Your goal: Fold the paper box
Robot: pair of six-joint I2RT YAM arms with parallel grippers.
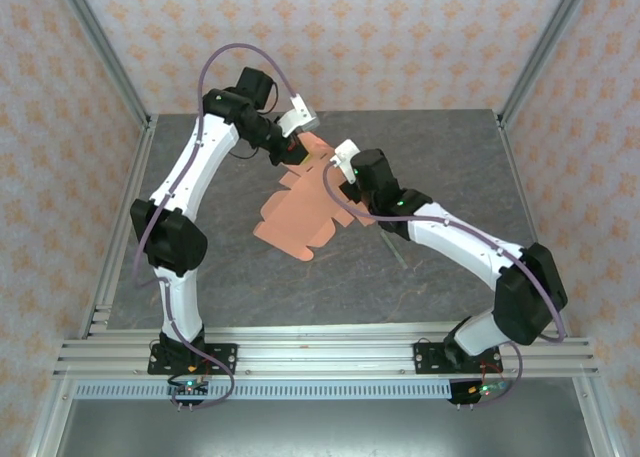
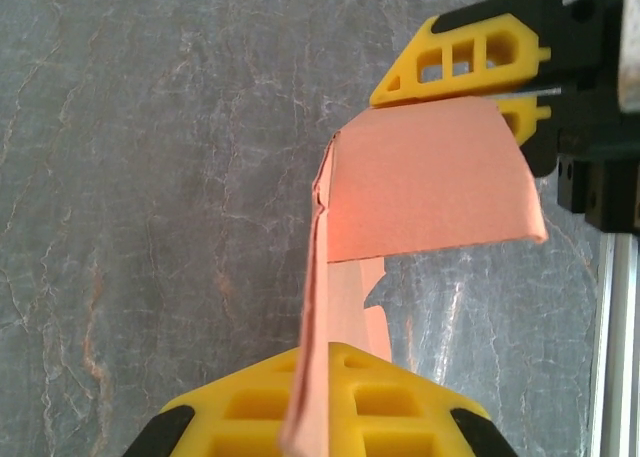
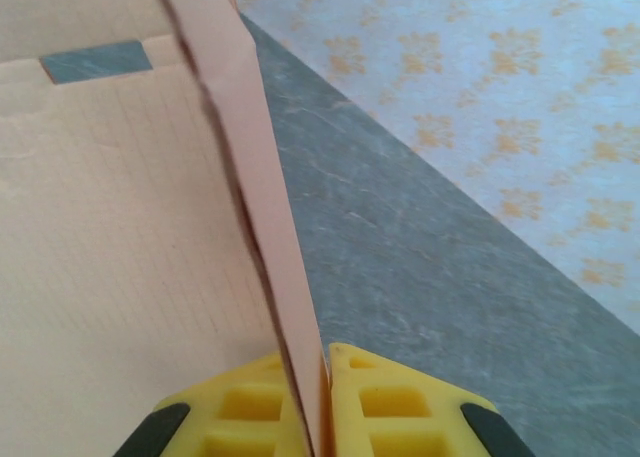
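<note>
entry: box [image 1: 300,215], salmon card sheet with tabs, at the middle of the table [image 1: 450,162]. we log left tool [image 2: 318,369] clamped on its far edge, right tool [image 3: 322,369] clamped on an upturned flap.

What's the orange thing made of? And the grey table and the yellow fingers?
The box looks like thin matte card: it bends, holds sharp creases, and shows faint grid lines. The table seems grey stone or a stone-print sheet, with pale veins; I can't tell which. The fingers are probably hard yellow plastic, smooth with moulded hollows.
</note>
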